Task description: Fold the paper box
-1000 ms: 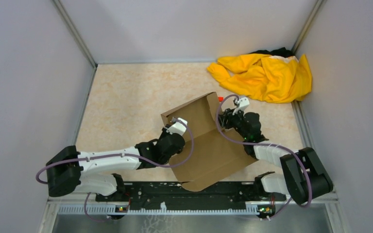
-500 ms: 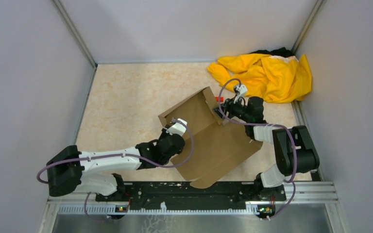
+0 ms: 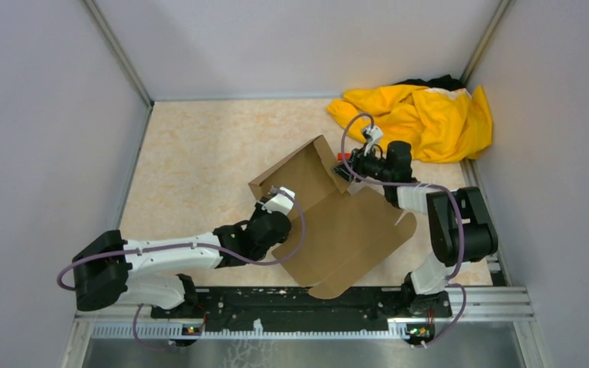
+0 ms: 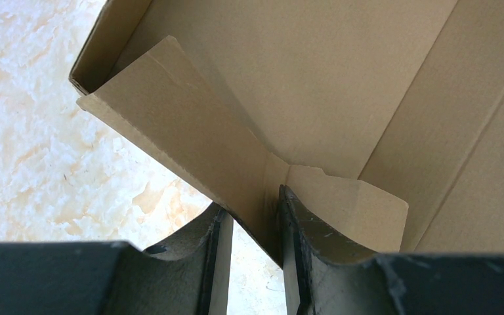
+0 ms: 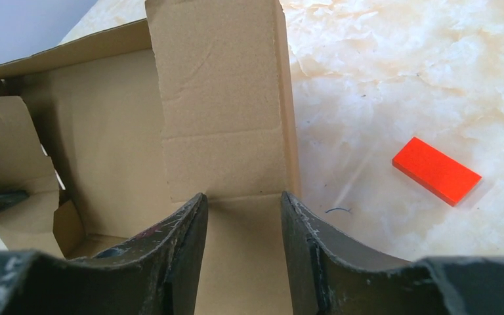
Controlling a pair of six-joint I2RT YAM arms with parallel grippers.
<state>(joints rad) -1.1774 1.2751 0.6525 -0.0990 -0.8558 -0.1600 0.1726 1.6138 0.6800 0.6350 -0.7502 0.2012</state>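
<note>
The paper box is a brown cardboard sheet lying mid-table, its far walls partly raised. My left gripper is at the box's left wall. In the left wrist view that gripper is part open around a raised side flap, with the box floor beyond. My right gripper is at the box's far right corner. The right wrist view shows it open, fingers apart over a narrow upright flap, gripping nothing.
A small red block lies on the marbled table just right of the flap, also visible beside the box corner. A crumpled yellow cloth fills the back right corner. Grey walls close in three sides.
The right arm shifted a little and turned at the box's far right corner. The box turned slightly and its near panel lay flatter. The left gripper kept its place.
</note>
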